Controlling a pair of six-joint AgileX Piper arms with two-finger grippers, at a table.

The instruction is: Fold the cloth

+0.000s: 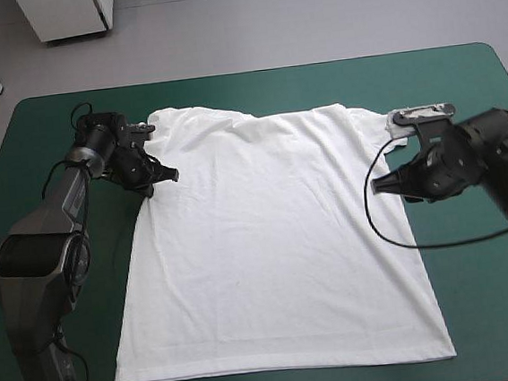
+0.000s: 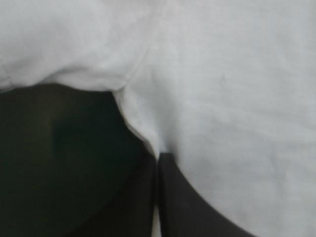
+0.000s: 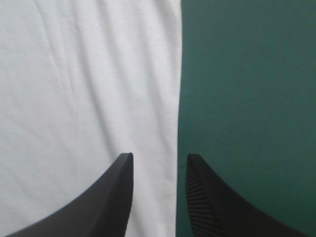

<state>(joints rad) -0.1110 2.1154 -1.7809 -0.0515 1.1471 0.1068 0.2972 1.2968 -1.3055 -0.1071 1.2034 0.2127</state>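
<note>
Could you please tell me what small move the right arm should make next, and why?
Probably lower the right end effector: it stands open well above the side edge of the flat white short-sleeved T-shirt, while the left end effector looks shut on it.

T-shirt (image 1: 277, 242) sleeve partly behind left gripper (image 1: 171, 174)

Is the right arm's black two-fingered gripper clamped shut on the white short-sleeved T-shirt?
No: the right gripper is open, its black fingers standing apart above the white T-shirt's side edge.

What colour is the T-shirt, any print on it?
The T-shirt is plain white, no print visible; clearest in the high view.
</note>
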